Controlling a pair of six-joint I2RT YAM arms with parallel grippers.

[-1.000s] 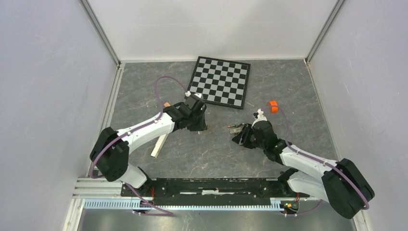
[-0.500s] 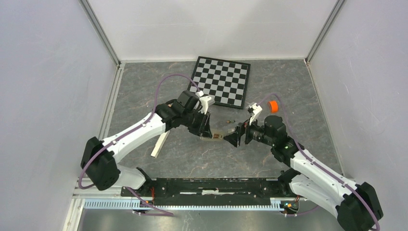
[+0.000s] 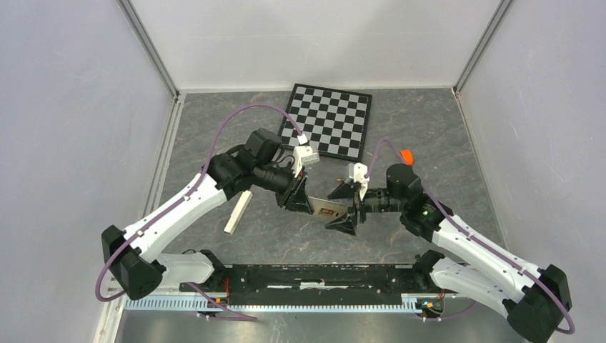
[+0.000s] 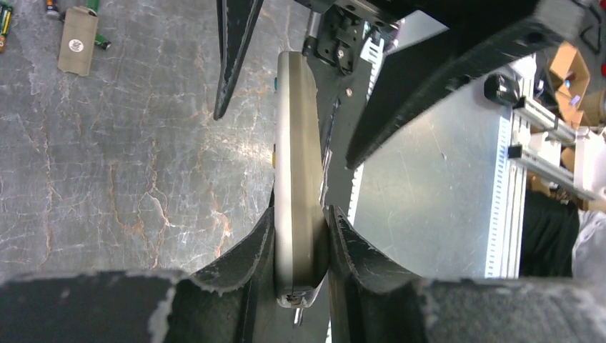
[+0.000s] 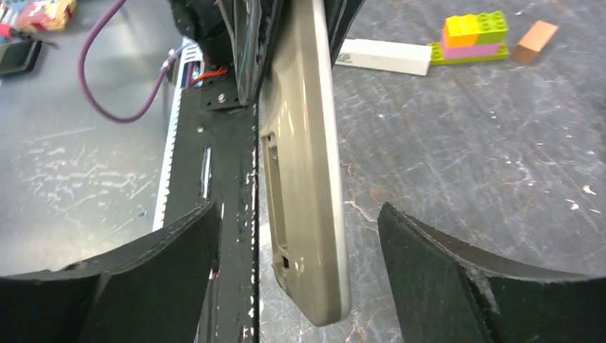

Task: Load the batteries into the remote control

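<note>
The remote control (image 3: 325,208) hangs above the table, a pale flat handset seen edge-on as the remote control (image 4: 296,164). My left gripper (image 4: 301,214) is shut on one end of it. The other end, with the battery recess on its back, shows as the remote control (image 5: 304,179) between the jaws of my right gripper (image 5: 299,214), which stands open around it without touching. In the top view my right gripper (image 3: 341,209) faces my left gripper (image 3: 304,200). Small dark batteries (image 4: 102,44) lie on the table beside a tan cover (image 4: 77,39).
A checkerboard (image 3: 329,120) lies at the back. An orange cap (image 3: 406,153) sits behind the right arm. A long cream block (image 3: 238,212) lies left of centre, also seen as the cream block (image 5: 386,56) near stacked toy bricks (image 5: 475,36) and a wooden block (image 5: 536,41).
My left gripper has lifted the remote control off the table and swung it towards the centre. My right gripper has opened wide and moved in around the remote's free end.
</note>
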